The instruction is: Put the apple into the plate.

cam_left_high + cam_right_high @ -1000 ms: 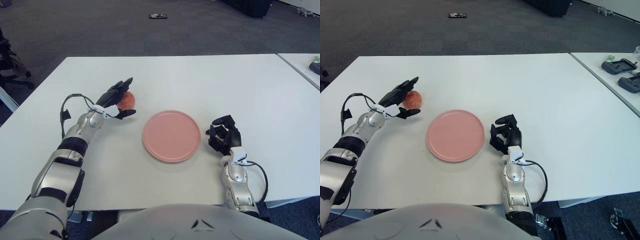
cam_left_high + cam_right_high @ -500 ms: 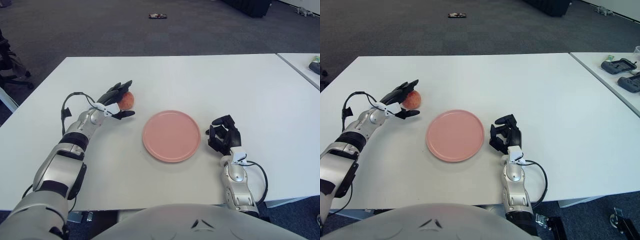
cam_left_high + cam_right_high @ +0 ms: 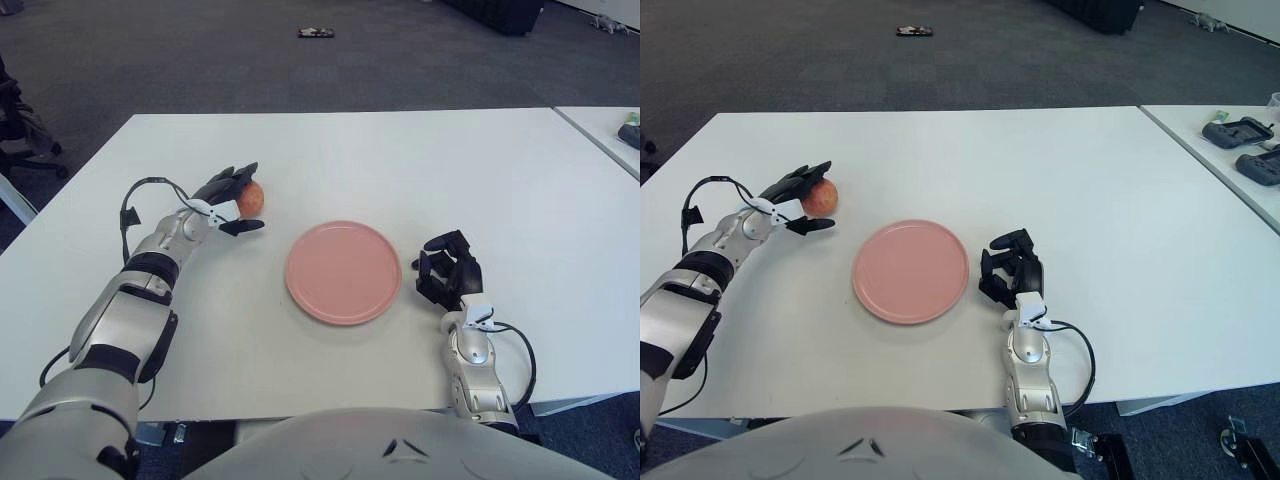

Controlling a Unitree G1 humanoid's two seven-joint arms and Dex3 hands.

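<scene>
A red-orange apple (image 3: pixel 253 199) sits on the white table (image 3: pixel 400 160), left of the empty pink plate (image 3: pixel 343 272). My left hand (image 3: pixel 228 196) is at the apple's left side. Its fingers are spread, with the upper fingers (image 3: pixel 240 174) arching over the apple and the thumb (image 3: pixel 246 226) reaching below it. I see no closed hold on the apple. My right hand (image 3: pixel 448 272) stays idle just right of the plate, its fingers curled and holding nothing.
A second white table (image 3: pixel 1240 160) stands to the right with dark controllers (image 3: pixel 1237 132) on it. An office chair (image 3: pixel 18 130) shows at the far left, and a small dark object (image 3: pixel 316 32) lies on the carpet beyond the table.
My left hand has moved slightly left, with its wrist lower toward the table. The apple stays about where it was. The right hand has not moved.
</scene>
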